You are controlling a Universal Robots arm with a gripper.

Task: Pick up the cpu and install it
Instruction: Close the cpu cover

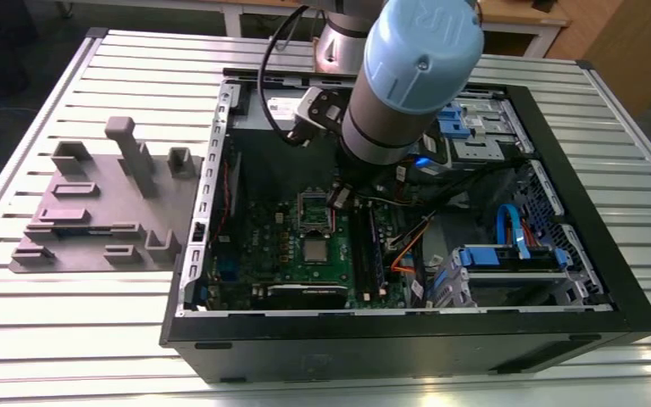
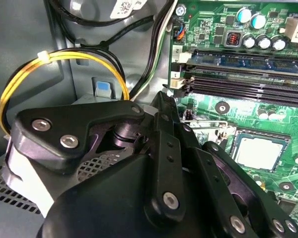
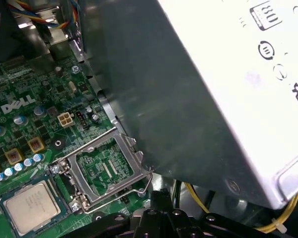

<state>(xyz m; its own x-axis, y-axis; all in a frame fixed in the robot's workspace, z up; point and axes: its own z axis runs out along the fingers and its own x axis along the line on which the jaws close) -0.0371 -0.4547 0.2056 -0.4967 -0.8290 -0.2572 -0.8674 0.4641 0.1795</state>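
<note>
I'm seeing the computer case (image 1: 597,280) lying open on the slatted table (image 1: 31,339), the fixture block (image 1: 99,212) sitting beside it toward the exterior view's left. The cpu (image 1: 316,249) is sitting on the motherboard (image 1: 275,237) inside, just beside the socket frame (image 1: 315,212).

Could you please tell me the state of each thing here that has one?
computer case, open, side panel off.
cpu, lying flat in its socket, uncovered.
socket frame, swung open beside the cpu.
gripper, apart from the cpu.
</note>
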